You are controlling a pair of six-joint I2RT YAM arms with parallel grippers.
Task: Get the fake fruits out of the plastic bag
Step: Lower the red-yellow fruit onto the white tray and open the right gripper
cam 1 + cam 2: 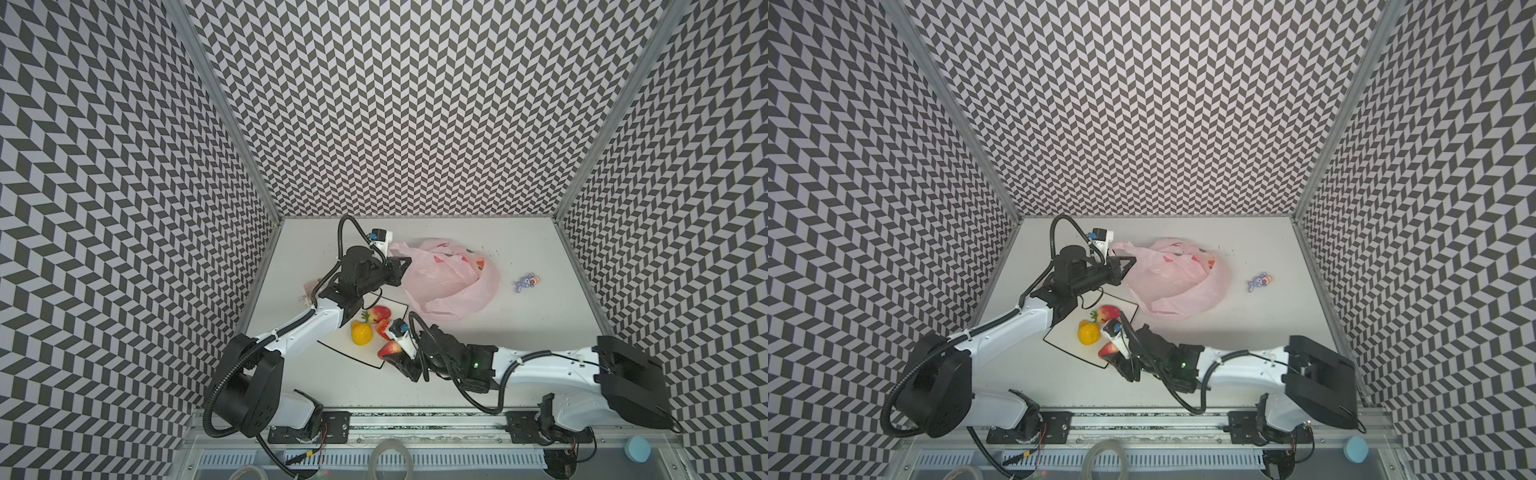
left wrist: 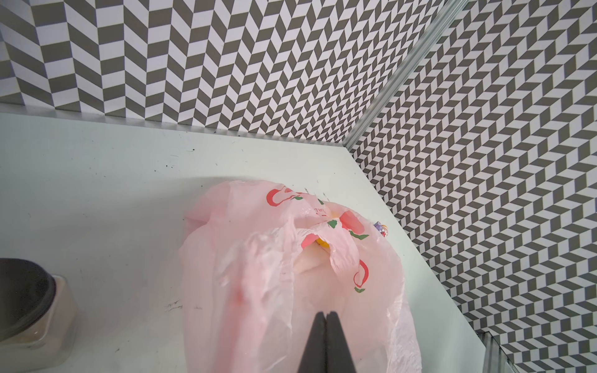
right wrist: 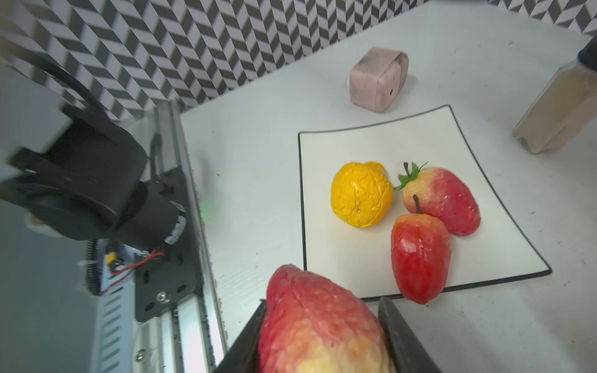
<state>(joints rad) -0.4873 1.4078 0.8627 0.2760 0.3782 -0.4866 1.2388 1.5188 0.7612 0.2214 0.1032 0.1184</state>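
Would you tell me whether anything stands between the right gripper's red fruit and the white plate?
Nothing visible does: the right gripper holds the red fruit at the edge of the white plate, beside bare surface.

The pale grey tabletop (image 1: pixel 519 357) bears a crinkly pink plastic bag (image 1: pixel 449 286) and a white square plate (image 3: pixel 349 258). A purple figurine (image 1: pixel 527 281) lies apart.
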